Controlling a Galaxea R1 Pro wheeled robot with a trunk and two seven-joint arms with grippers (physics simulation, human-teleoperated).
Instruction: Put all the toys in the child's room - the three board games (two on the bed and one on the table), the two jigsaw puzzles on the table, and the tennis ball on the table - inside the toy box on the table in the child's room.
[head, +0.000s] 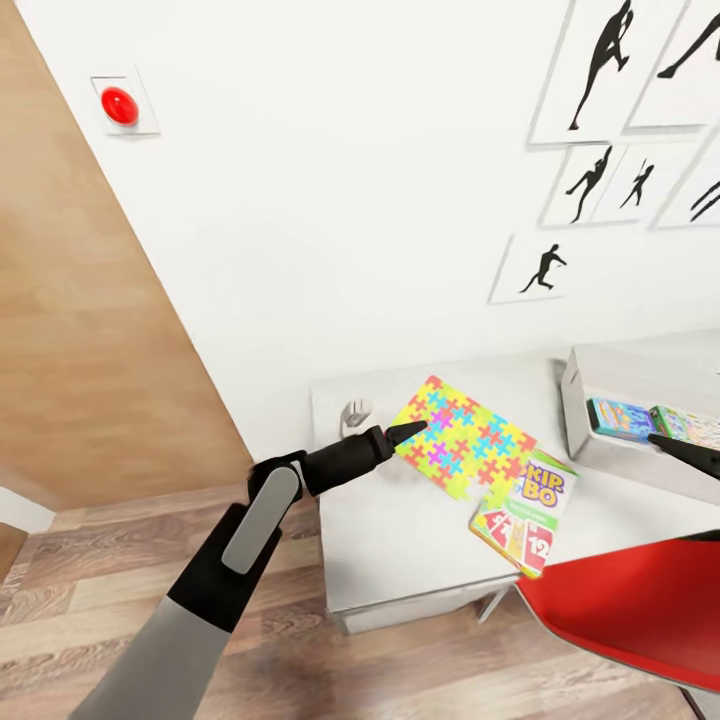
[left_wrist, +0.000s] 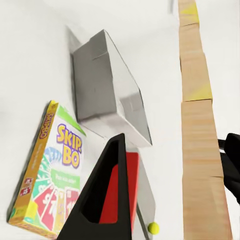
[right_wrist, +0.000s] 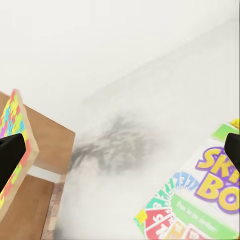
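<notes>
The pale table (head: 400, 540) stands against a white wall with runner silhouettes, over a wood-plank floor (head: 90, 590); a red chair (head: 640, 610) is near. Above it the jigsaw puzzle box (head: 462, 438), bright with many colours, is held up, long axis diagonal. The Skip-Bo box (head: 525, 510) partly lies under its corner. The grey toy box (head: 640, 420) already holds two games. The left hand (head: 405, 432) holds the puzzle's edge. The right hand (head: 680, 450) has its fingers spread.

Skip-Bo box (left_wrist: 50, 170) — reads "SKIP BO" | card on it — "12"
</notes>
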